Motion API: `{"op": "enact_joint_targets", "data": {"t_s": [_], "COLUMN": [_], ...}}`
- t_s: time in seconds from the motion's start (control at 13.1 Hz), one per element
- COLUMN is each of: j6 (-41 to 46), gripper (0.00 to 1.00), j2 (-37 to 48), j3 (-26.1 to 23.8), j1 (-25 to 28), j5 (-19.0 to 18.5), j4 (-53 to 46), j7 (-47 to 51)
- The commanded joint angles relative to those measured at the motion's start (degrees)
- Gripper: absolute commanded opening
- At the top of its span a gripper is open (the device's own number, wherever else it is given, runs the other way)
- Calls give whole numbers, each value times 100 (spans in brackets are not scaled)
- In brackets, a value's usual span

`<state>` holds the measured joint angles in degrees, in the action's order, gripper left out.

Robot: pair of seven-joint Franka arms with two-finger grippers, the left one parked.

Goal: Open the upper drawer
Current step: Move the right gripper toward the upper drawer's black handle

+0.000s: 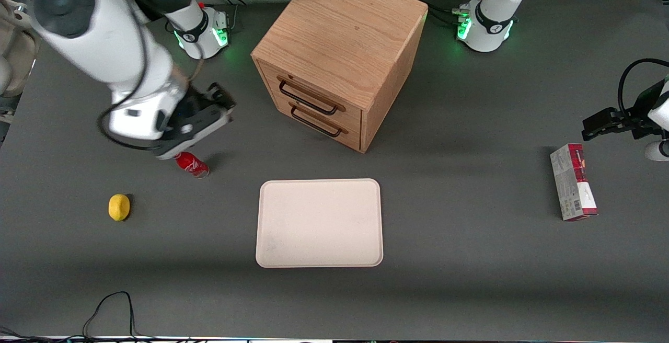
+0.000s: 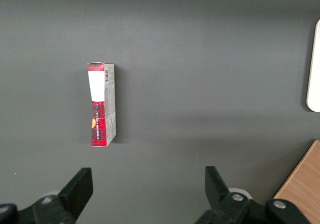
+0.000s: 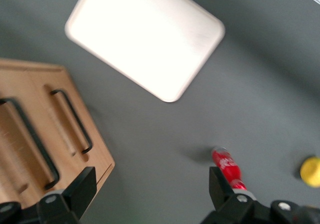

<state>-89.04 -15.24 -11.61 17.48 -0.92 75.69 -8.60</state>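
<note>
Presently: approach step. Upper drawer [image 1: 313, 96] shut in the cabinet [image 1: 342, 45]. Gripper [image 3: 150, 194], fingers spread, empty, near the cabinet's front; next needs closing onto the upper handle [image 1: 308, 98].

Even overhead light is falling on the dark table [image 1: 470, 259], casting soft shadows. The tray [image 3: 145, 37] is glaring white in the motion-blurred right wrist view, where the end effector [image 3: 150, 194], fingers apart, is showing.
</note>
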Motion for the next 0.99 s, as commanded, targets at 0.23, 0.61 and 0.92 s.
{"op": "enact_joint_targets", "data": {"t_s": [0.23,0.61,0.92], "j6": [-26,-325,-325], "gripper": [100,100,100], "j2": [-304,-479,-620], "j3": [18,-25,-43], "j1": [572,730,977], "j5": [-84,-84,-5], "j4": [-186,-151,-125], "j7": [-897,-1442,-1434]}}
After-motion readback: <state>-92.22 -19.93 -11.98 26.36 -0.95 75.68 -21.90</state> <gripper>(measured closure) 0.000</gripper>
